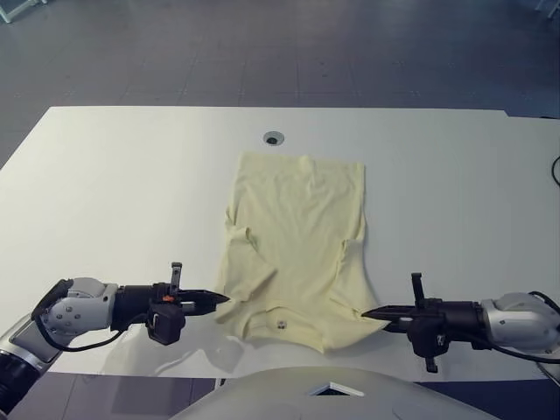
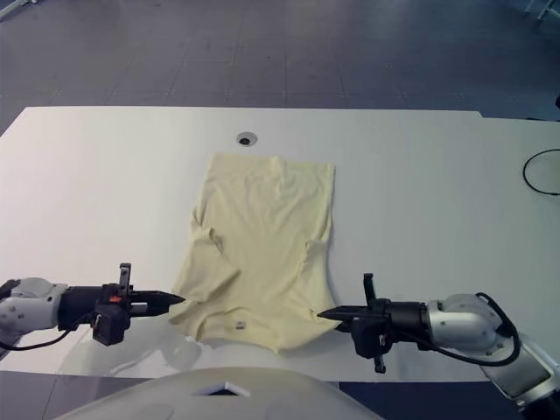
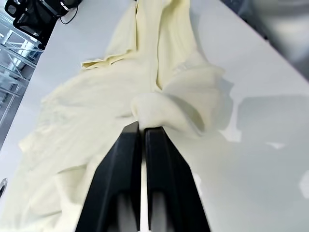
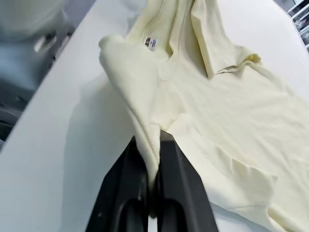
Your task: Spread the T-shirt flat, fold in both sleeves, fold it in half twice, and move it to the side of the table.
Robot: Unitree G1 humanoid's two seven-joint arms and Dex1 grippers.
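A pale yellow T-shirt (image 1: 297, 236) lies lengthwise on the white table (image 1: 131, 192), both sleeves folded in over the body and the collar with its label (image 1: 282, 325) at the near end. My left gripper (image 1: 223, 299) is at the shirt's near left corner, fingers (image 3: 125, 169) shut with a fold of T-shirt (image 3: 164, 108) at their tips. At the near right corner, my right gripper (image 1: 367, 312) is shut on the shirt's edge. In the right wrist view the T-shirt (image 4: 145, 96) rises in a ridge pinched between the fingers (image 4: 171, 183).
A round grommet hole (image 1: 274, 138) sits in the table just beyond the shirt's far hem. A black cable (image 2: 542, 171) loops on the far right of the table. Bare table lies on both sides of the shirt, and the front edge is close under both grippers.
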